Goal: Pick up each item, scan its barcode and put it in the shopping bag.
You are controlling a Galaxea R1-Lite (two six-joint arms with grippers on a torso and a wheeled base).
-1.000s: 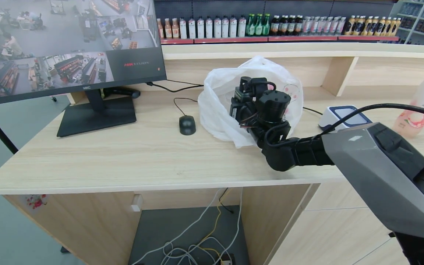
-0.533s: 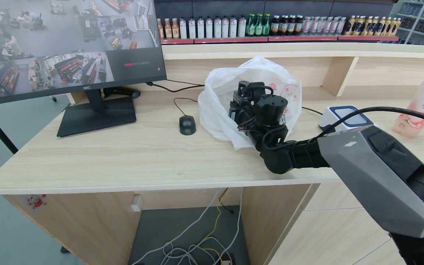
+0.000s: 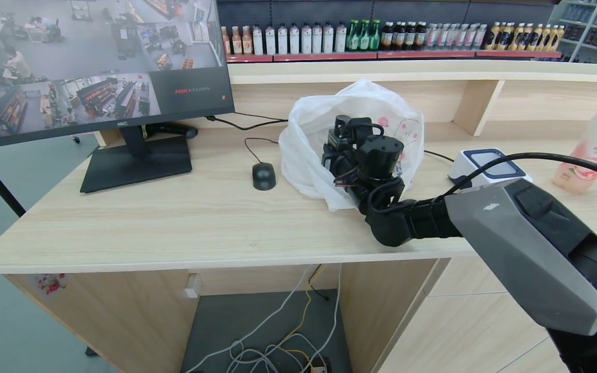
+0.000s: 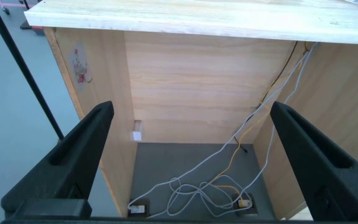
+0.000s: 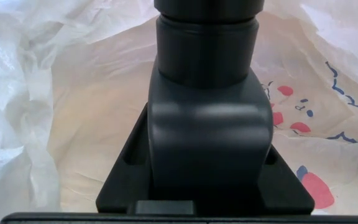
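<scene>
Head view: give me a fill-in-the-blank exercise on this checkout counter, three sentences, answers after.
The black computer mouse lies on the robot's ____ side of the white plastic shopping bag.
The right gripper is ____ the bag's open mouth.
The pink-and-white drink bottle stands ____ on the light wooden counter.
Missing words: left; inside; upright.
</scene>
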